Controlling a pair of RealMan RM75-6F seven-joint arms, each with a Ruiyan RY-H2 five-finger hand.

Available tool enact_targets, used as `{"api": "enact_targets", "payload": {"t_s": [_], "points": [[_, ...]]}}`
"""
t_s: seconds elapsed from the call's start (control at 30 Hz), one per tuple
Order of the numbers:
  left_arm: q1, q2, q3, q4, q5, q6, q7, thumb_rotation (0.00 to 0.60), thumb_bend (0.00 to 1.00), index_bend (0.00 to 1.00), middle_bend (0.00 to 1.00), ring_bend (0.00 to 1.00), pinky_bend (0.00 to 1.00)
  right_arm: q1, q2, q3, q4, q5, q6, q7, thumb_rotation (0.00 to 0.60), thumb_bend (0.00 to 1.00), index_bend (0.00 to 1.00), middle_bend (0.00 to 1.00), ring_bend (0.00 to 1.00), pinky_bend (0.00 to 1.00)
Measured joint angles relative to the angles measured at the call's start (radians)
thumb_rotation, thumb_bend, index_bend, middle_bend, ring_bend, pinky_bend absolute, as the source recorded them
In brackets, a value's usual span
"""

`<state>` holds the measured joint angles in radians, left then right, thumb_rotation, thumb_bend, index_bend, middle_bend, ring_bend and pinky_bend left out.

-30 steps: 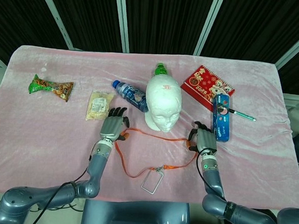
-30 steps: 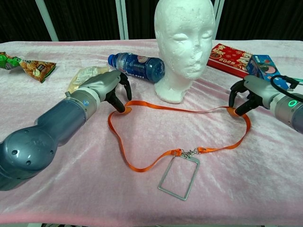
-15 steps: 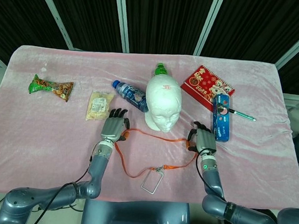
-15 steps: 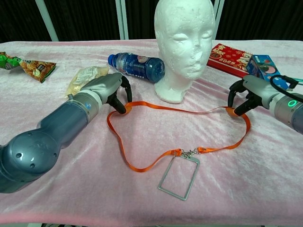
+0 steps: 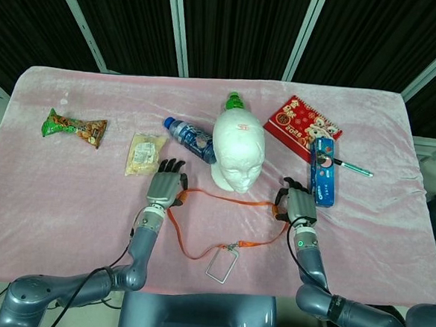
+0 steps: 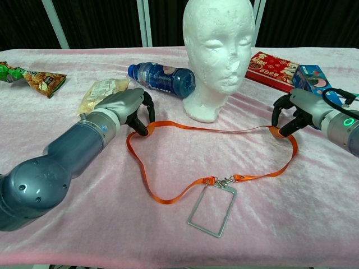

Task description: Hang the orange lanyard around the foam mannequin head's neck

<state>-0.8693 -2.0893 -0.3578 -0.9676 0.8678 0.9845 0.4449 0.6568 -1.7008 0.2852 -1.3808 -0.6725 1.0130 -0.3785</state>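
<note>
The white foam mannequin head (image 5: 238, 150) stands upright at mid-table, also in the chest view (image 6: 219, 50). In front of it the orange lanyard (image 5: 230, 202) lies as a loop on the pink cloth. Its strap (image 6: 224, 130) runs straight between my two hands. A clear badge holder (image 6: 212, 208) lies at the near end. My left hand (image 5: 168, 184) (image 6: 126, 106) has its fingers curled down and pinches the strap's left bend. My right hand (image 5: 296, 205) (image 6: 297, 109) pinches the right bend. Both hands sit low on the cloth, on either side of the head's base.
A blue water bottle (image 5: 190, 137) lies just left of the head, and a green-capped bottle (image 5: 235, 100) stands behind it. Snack packets (image 5: 144, 153) (image 5: 74, 127) lie to the left. A red booklet (image 5: 303, 123), a blue case (image 5: 323, 170) and a pen (image 5: 352, 168) are at right.
My left hand has shifted only slightly, my right hand has not moved, and the strap between them lies as before. The badge holder has not moved.
</note>
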Motion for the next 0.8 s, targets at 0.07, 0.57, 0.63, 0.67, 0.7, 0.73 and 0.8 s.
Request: {"api": "enact_targets", "payload": {"t_s": [0.07, 0.57, 0.63, 0.67, 0.7, 0.73, 0.8], "points": [[0.001, 0.0, 0.002, 0.003, 0.004, 0.0, 0.0, 0.6, 0.46, 0.59, 0.13, 0.0, 0.0, 0.0, 0.0, -0.001, 0.0, 0.001, -0.001, -0.001, 0.6, 0.47, 0.73, 0.15, 0.14, 0.17], [0.015, 0.028, -0.013, -0.072, 0.022, -0.003, -0.041, 0.6, 0.49, 0.6, 0.14, 0.0, 0.0, -0.002, 0.014, 0.001, -0.054, -0.022, 0.007, 0.009, 0.6, 0.51, 0.79, 0.16, 0.15, 0.17], [0.023, 0.039, -0.012, -0.1, 0.024, -0.008, -0.058, 0.6, 0.49, 0.6, 0.14, 0.0, 0.0, -0.004, 0.02, 0.001, -0.075, -0.029, 0.012, 0.012, 0.6, 0.51, 0.79, 0.16, 0.15, 0.17], [0.029, 0.049, -0.009, -0.123, 0.028, -0.01, -0.067, 0.6, 0.48, 0.6, 0.14, 0.0, 0.0, -0.006, 0.023, 0.001, -0.085, -0.033, 0.015, 0.014, 0.6, 0.51, 0.79, 0.16, 0.15, 0.17], [0.035, 0.058, -0.007, -0.141, 0.032, -0.01, -0.074, 0.6, 0.48, 0.6, 0.14, 0.0, 0.0, -0.008, 0.026, 0.001, -0.097, -0.036, 0.018, 0.016, 0.6, 0.51, 0.79, 0.16, 0.15, 0.17], [0.042, 0.068, -0.003, -0.16, 0.037, -0.01, -0.081, 0.6, 0.48, 0.6, 0.14, 0.0, 0.0, -0.011, 0.033, 0.0, -0.115, -0.042, 0.023, 0.019, 0.6, 0.51, 0.79, 0.16, 0.15, 0.17], [0.06, 0.096, 0.007, -0.206, 0.056, -0.003, -0.098, 0.6, 0.48, 0.6, 0.14, 0.0, 0.0, -0.02, 0.047, -0.002, -0.147, -0.056, 0.034, 0.025, 0.6, 0.51, 0.79, 0.16, 0.15, 0.17]]}}
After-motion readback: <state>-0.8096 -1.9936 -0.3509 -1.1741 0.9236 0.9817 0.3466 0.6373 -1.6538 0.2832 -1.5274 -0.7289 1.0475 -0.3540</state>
